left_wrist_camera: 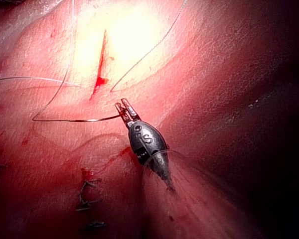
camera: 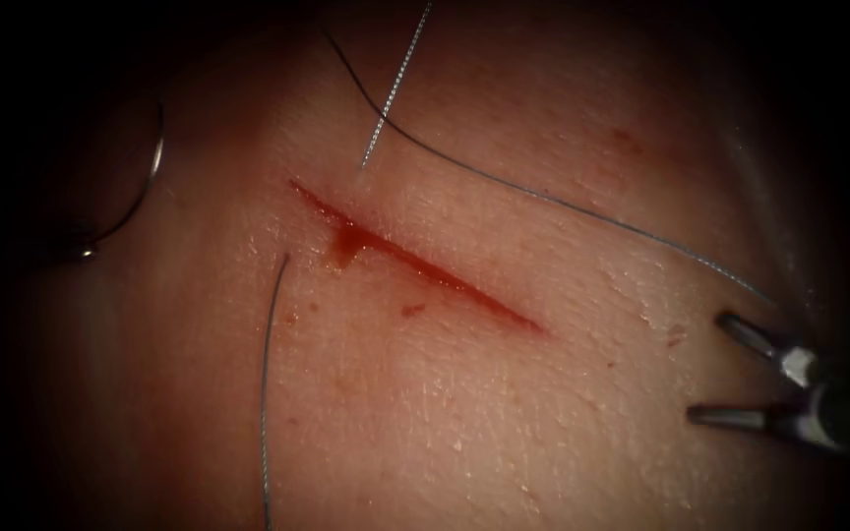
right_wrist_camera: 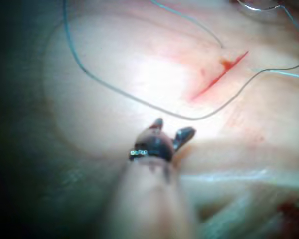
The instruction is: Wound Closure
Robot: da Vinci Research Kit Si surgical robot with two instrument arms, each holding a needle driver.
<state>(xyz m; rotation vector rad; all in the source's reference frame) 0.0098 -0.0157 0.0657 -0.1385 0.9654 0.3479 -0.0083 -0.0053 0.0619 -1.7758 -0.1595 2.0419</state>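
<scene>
Right now my right tool (camera: pixel 715 369) sits near the lower right of the endoscope view, jaws spread apart, holding nothing, hovering over bare tissue (camera: pixel 464 423) well right of the cut (camera: pixel 415 261); the right wrist view confirms both jaws splayed (right_wrist_camera: pixel 170 130). My left tool (left_wrist_camera: pixel 125 110) is clenched on the curved needle (camera: pixel 135 192) near its tip end, far left of the cut; the needle is out of the tissue, arc free in the air. Judging by this, we're between bites: the thread (camera: pixel 563 202) passes under the upper end of the cut, one strand surfacing left of it (camera: pixel 266 374) and running down, another crossing over to the right side toward my right tool. A short bright thread end (camera: pixel 395 84) sticks up just above the cut's top. Red fluid (camera: pixel 346 246) pools near the upper part of the cut. Most of the cut gapes, unclosed. Next bite needs the needle regripped and squared to the edge, I reckon. Slack strands lying across the field could snag. Older stitches (left_wrist_camera: pixel 89 199) show in the left wrist view.
</scene>
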